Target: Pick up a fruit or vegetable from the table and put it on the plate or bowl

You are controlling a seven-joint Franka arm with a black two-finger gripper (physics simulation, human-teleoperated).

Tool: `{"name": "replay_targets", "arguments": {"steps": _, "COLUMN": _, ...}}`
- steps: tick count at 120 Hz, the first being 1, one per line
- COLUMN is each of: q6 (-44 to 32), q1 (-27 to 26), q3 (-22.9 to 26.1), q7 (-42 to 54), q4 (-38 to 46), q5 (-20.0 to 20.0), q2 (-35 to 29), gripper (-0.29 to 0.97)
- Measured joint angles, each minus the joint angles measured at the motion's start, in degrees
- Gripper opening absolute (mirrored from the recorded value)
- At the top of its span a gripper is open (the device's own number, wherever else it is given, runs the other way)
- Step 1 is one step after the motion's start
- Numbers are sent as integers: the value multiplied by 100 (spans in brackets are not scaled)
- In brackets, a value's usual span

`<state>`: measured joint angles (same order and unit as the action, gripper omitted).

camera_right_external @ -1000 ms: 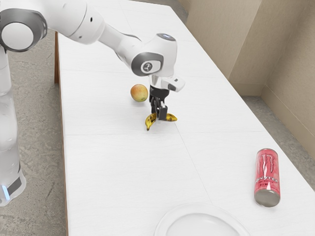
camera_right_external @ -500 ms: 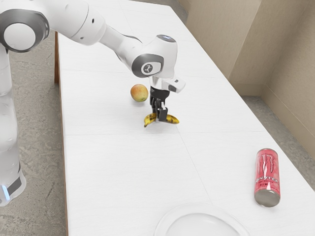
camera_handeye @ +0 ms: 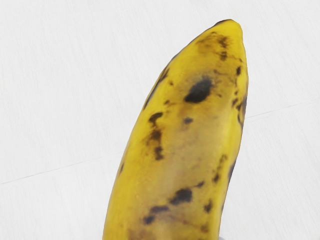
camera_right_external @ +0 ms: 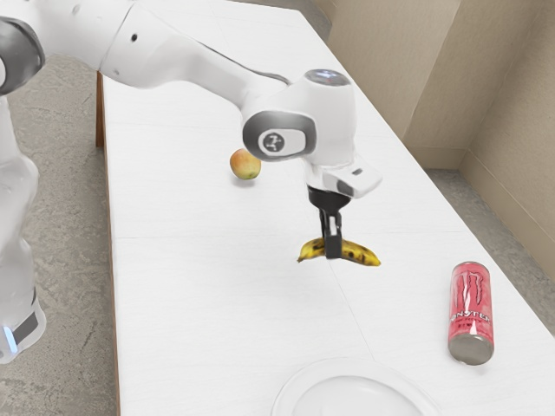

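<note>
Both views are brightly and evenly lit, as by diffuse light from above. The white table (camera_right_external: pixel 217 303) is rendered very pale, and the plate (camera_right_external: pixel 299 374) is barely set off from it. Only faint, soft shadows are cast under the can (camera_right_external: pixel 471 312). Grey shading is seen on the underside of the arm (camera_right_external: pixel 173 61). A dull sheen is carried by the can's metal end. In the wrist view the banana (camera_handeye: pixel 185 150) is lit flat, darker along one edge.
</note>
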<state>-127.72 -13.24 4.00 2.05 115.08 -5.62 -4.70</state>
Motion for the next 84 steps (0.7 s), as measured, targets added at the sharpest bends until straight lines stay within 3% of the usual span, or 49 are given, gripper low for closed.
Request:
{"name": "replay_targets", "arguments": {"steps": 22, "q6": -192, "q1": -1316, "q3": 21, "q7": -508, "q4": -1388, "q5": 2, "q2": 1257, "gripper": 15}}
{"name": "replay_targets", "arguments": {"steps": 49, "q6": -586, "q1": -2061, "q3": 19, "q7": -996, "q4": -1905, "q5": -9, "q2": 1994, "gripper": 15}}
{"name": "replay_targets", "arguments": {"steps": 65, "q6": -728, "q1": -2259, "q3": 17, "q7": -1193, "q4": -2024, "q5": -78, "q2": 2169, "gripper": 46}}
{"name": "replay_targets", "arguments": {"steps": 79, "q6": -905, "q1": -2292, "q3": -43, "q7": -1343, "q4": -2036, "q5": -62, "q2": 2153, "gripper": 58}}
{"name": "replay_targets", "arguments": {"steps": 84, "q6": -1133, "q1": -2350, "q3": -344, "q7": -1393, "q4": -2066, "q5": 46, "q2": 2114, "gripper": 61}}
